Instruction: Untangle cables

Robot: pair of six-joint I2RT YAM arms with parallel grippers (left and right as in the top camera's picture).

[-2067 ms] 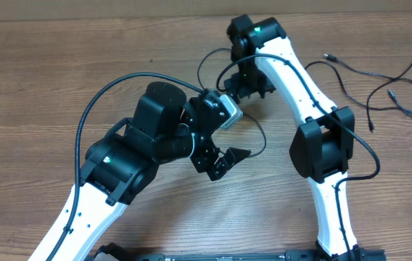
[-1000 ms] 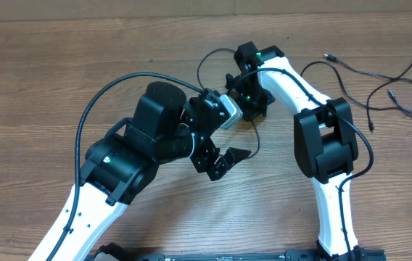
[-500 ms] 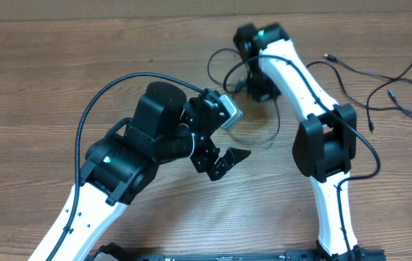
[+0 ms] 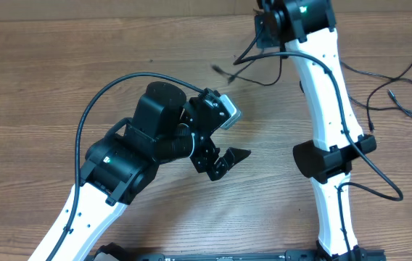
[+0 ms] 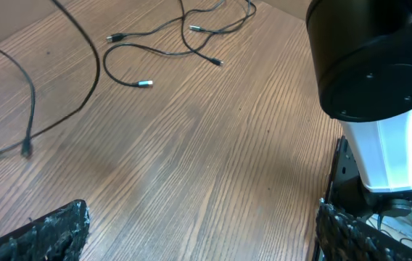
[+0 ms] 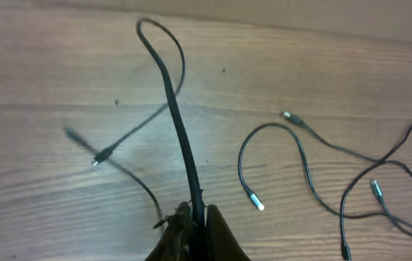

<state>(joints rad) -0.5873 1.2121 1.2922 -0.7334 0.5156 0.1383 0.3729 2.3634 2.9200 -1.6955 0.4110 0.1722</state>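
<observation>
Well, the right gripper (image 6: 194, 219) is up at the far edge of the wooden surface (image 4: 39, 87). Its two fingers are pressed tight together on one black cable (image 6: 180, 138). The black cable runs away from the fingers and bends into a small loop (image 6: 161, 40) at its far end.

A thin blurry cord (image 6: 99, 158) with a small plug shows to the left of the black cable. I cannot tell if it is part of the same cable or if it touches the surface.

The other cables (image 4: 391, 90) lie flat on the surface off to the right side, well apart from the left arm. They are thin and black, and they cross over each other in wavy lines. In the right wrist view, some of them have small silver plug ends (image 6: 255, 205).

The left gripper (image 4: 229, 161) is near the middle of the surface. Its fingers (image 5: 43, 232) are spread wide apart, and nothing is between them. In the left wrist view the other cables are far off at the top, with bare wood between them and the fingers.
</observation>
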